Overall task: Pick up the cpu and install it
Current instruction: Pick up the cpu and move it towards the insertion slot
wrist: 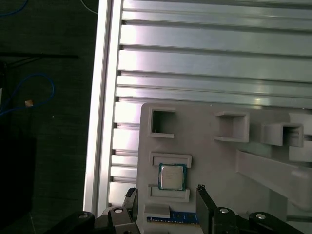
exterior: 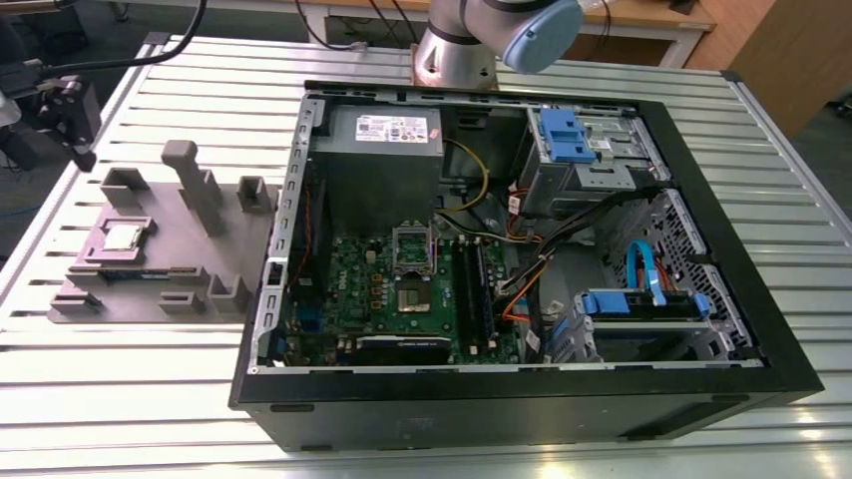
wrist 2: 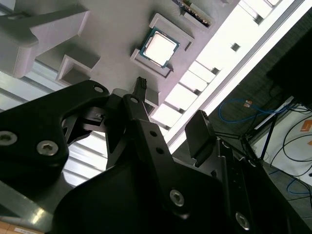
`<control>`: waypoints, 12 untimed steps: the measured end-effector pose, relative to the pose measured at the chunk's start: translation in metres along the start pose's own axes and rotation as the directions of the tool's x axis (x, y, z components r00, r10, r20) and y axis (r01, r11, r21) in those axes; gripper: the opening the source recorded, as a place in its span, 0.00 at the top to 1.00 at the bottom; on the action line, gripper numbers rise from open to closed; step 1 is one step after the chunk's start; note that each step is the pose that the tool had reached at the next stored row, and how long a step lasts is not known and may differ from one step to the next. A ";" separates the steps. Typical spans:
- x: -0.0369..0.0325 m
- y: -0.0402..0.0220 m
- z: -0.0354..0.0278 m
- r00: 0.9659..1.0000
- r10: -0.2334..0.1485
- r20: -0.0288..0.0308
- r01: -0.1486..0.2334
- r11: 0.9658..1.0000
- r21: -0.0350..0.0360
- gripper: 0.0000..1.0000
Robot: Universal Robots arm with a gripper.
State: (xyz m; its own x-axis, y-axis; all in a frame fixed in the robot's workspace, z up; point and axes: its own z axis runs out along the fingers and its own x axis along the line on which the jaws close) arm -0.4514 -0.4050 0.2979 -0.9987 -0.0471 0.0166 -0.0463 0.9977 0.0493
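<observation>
The cpu [wrist: 171, 176] lies flat on the mauve-grey tray [wrist: 214, 165], silver top up, seated in a shallow recess with a raised pale ridge on each of two opposite sides. In the exterior view the same chip [exterior: 124, 237] sits in the tray's half that is farther from the computer case [exterior: 506, 397], well apart from the upright blocks [exterior: 200, 190] that stand on the tray's case-side half. A narrow blue circuit strip [wrist: 173, 217] lies on the tray just beside the chip's recess.

The gripper [wrist 2: 169, 102] hangs above the tray near that recess. Its two black fingers [wrist 2: 141, 85] stand apart with nothing between them, and neither touches the chip. In the first wrist view the fingertips reach in on either side of the recess, the gripper [wrist: 165, 190] being still well above the chip itself.

The tray rests on a ribbed aluminium table [exterior: 134, 399], right beside the open case. Inside the case, the metal-framed socket [exterior: 413, 249] on the green board is away from the tray, with its dark centre bare.
</observation>
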 end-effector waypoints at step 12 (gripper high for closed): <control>-0.0002 -0.0050 0.0043 1.000 0.000 0.000 0.000 1.000 -0.002 0.41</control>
State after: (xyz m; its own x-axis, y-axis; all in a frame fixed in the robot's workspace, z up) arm -0.4511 -0.4097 0.2934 -0.9987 -0.0472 0.0170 -0.0462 0.9976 0.0511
